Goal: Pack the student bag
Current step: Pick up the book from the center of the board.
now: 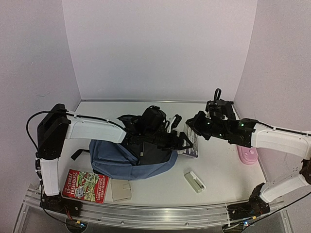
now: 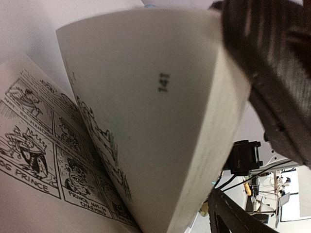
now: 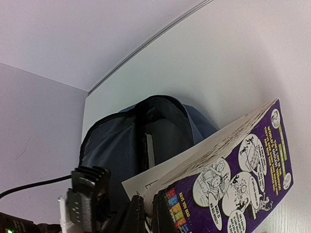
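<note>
The book (image 3: 233, 179) could flop open and catch on the rim of the bag (image 3: 112, 141), or slip down onto the desk (image 1: 228, 170). That is because the right fingers (image 3: 138, 218) pinch it only at one corner, and its pages fan out between the left fingers (image 2: 272, 63), which stand wide apart. The bag is big, soft and blue-grey with black zips, and it lies on the desk under the left arm with its mouth gaping open.
</note>
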Motion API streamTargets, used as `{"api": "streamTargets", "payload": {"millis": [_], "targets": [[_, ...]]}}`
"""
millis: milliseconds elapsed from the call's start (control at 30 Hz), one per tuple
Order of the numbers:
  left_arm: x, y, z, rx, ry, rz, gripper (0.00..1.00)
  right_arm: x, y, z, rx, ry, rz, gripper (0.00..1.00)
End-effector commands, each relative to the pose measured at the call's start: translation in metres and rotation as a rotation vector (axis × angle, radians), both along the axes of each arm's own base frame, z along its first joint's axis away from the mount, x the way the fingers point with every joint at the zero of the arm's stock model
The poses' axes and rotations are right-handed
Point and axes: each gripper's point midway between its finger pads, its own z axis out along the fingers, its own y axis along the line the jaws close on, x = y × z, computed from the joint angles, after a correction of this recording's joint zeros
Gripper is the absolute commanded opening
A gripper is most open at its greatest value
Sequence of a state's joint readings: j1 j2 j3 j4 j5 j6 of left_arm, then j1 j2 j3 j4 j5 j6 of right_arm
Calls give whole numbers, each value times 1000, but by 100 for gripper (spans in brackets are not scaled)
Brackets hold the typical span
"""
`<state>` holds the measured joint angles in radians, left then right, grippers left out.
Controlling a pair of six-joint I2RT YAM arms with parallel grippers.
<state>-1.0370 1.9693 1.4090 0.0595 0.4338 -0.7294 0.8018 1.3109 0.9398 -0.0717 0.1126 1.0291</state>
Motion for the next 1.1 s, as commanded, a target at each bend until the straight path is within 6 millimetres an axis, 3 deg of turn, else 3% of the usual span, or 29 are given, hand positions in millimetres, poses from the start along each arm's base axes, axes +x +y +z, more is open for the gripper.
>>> {"api": "streamTargets", "payload": {"millis": [0, 333, 367, 400, 567, 667, 700, 867, 1067], "targets": [[12, -10, 3, 47, -85, 69, 73, 7, 9, 27, 116, -56, -14, 0], [23, -1, 9, 105, -172, 165, 11, 7, 2, 17, 109, -41, -49, 0], [23, 0, 9, 106, -172, 166, 3, 7, 2, 18, 107, -44, -53, 2], [23, 1, 10, 105, -174, 165, 1, 7, 1, 19, 99, -53, -53, 11], [16, 4, 36, 68, -228, 109, 0, 8, -12, 40, 2, -134, -50, 70], [12, 12, 66, 20, -257, 57, 0, 10, -24, 59, -76, -191, -42, 94], [10, 16, 75, 0, -250, 33, 0, 11, -29, 64, -98, -205, -39, 98], [20, 52, 107, -61, -204, 16, 0, 12, -57, 91, -129, -271, -9, 98], [28, 101, 147, -189, -178, 52, 0, 0, -53, 99, -72, -327, 170, 98]]}}
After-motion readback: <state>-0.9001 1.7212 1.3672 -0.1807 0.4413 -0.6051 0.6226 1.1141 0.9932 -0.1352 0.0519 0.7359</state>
